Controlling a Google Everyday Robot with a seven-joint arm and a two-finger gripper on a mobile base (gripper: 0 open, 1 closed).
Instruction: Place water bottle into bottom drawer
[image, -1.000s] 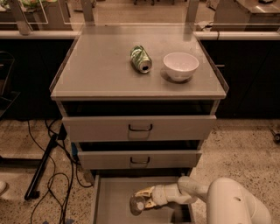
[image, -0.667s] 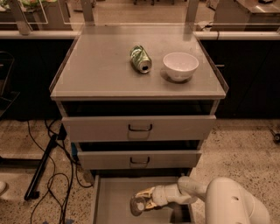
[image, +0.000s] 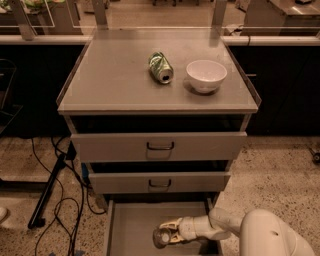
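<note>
Inside the grey metal bottom drawer (image: 131, 226), the lowest wide tray that stands pulled out, your pale two-finger gripper (image: 169, 233) reaches in from the right. Its fingers pinch the small clear plastic water bottle (image: 160, 239) from both sides, and the bottle is low over the flat floor, near the middle. I cannot tell if it already touches the floor. I judge you hold it so low so that it will not drop or roll when you release it. The two upper grey drawers (image: 115, 147) with dark loop handles overhang the back of the tray, so the arm enters from the front part. The crushed green soda can (image: 160, 67) and the white round bowl (image: 206, 76) rest on the cabinet top (image: 110, 80), well apart from this work.
</note>
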